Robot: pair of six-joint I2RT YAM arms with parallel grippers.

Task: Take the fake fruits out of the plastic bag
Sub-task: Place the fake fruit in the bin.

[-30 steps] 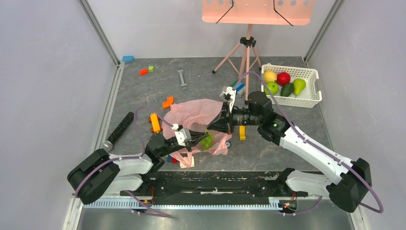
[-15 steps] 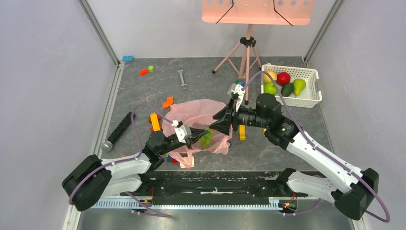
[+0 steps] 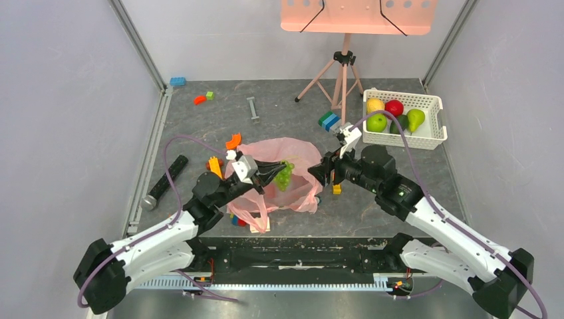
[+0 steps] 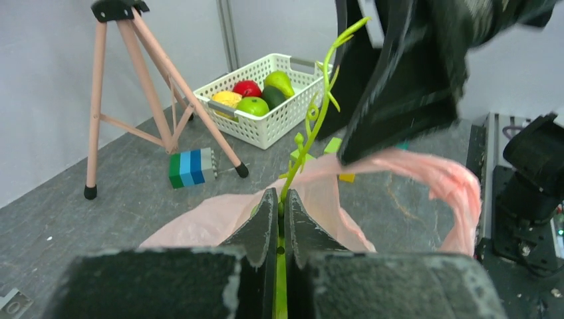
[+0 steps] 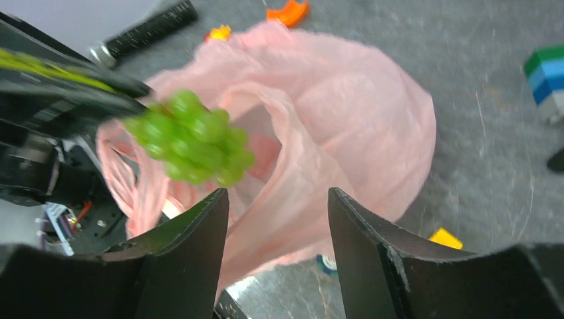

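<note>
My left gripper [image 3: 271, 171] is shut on the thin green stem [image 4: 318, 116] of the green grapes [image 3: 284, 175], which hang above the open mouth of the pink plastic bag [image 3: 300, 154]. In the right wrist view the grapes [image 5: 191, 137] are clear of the bag [image 5: 346, 113]. My right gripper [image 3: 327, 170] stands open at the bag's right edge, with nothing held between its fingers. A lemon [image 3: 374, 105], red apple [image 3: 394, 107], green apple [image 3: 377, 122], avocado [image 3: 399, 124] and pear [image 3: 415, 119] lie in the white basket [image 3: 407, 141].
A pink tripod [image 3: 342, 76] stands behind the bag. A blue-green block [image 3: 328, 121], orange block [image 3: 233, 141] and yellow block [image 3: 336, 189] lie around the bag. A black handle [image 3: 164, 181] lies at the left. More blocks sit at the far left back.
The left gripper has lifted the grapes up out of the bag. The right gripper has opened, let go of the grapes' stem and drawn back to the right.
</note>
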